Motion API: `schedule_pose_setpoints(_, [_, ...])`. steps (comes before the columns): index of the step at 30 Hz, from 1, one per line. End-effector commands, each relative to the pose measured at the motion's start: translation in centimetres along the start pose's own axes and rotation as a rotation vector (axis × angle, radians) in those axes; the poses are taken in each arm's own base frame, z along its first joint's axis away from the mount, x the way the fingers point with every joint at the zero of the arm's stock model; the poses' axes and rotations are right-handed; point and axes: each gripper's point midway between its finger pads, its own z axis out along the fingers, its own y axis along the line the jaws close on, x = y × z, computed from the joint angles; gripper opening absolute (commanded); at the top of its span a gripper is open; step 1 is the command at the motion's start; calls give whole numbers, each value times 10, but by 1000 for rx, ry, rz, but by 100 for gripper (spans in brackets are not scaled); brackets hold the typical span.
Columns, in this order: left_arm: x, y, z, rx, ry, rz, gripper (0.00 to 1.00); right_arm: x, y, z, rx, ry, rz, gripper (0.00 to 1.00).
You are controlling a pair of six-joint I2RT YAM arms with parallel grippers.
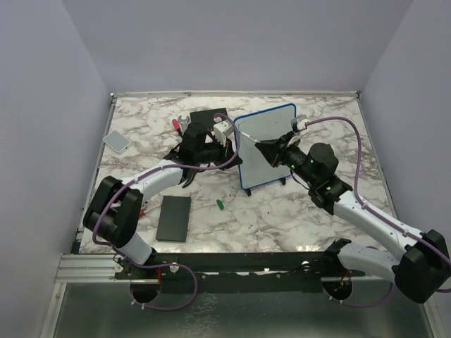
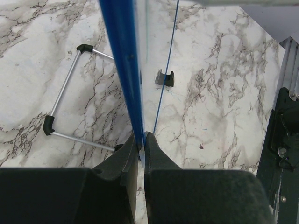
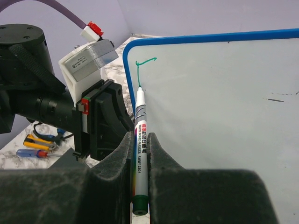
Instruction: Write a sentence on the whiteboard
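Observation:
The whiteboard (image 1: 264, 134), blue-framed with a white face, stands upright mid-table. My left gripper (image 1: 231, 143) is shut on its left edge; in the left wrist view the blue frame (image 2: 122, 70) runs up from between my closed fingers (image 2: 141, 140). My right gripper (image 1: 268, 150) is shut on a white marker (image 3: 140, 121) with a green end. Its tip touches the board face (image 3: 224, 107) near the top left corner. The sentence is only a short green hooked stroke (image 3: 145, 62) there.
A flat black slab (image 1: 174, 217) and a small green cap (image 1: 220, 204) lie at the front. A grey pad (image 1: 117, 141) lies far left. A black box and tools (image 1: 204, 120) sit left of the board. The board's wire stand (image 2: 60, 93) rests on the marble.

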Motion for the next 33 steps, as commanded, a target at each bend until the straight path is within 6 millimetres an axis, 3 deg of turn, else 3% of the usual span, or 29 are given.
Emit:
schedule_pose_setpoints(1, [29, 8, -3, -43, 91, -37, 0, -20, -2, 5, 30, -59, -5, 1])
schedule_pose_setpoints(19, [28, 7, -3, -42, 90, -34, 0, -18, -9, 1, 74, -57, 1, 1])
schedule_pose_setpoints(20, [-36, -28, -38, -20, -72, 79, 0, -18, -9, 2, 74, -55, 1, 1])
schedule_pose_setpoints(21, [19, 3, -7, -41, 69, -19, 0, -17, -9, 1, 73, -54, 2, 1])
schedule_pose_setpoints(22, [26, 7, -4, -45, 87, -32, 0, -17, -9, 1, 73, -52, 2, 1])
schedule_pose_setpoints(33, [27, 9, -3, -56, 92, -40, 0, -19, -4, 0, 46, -51, -7, 1])
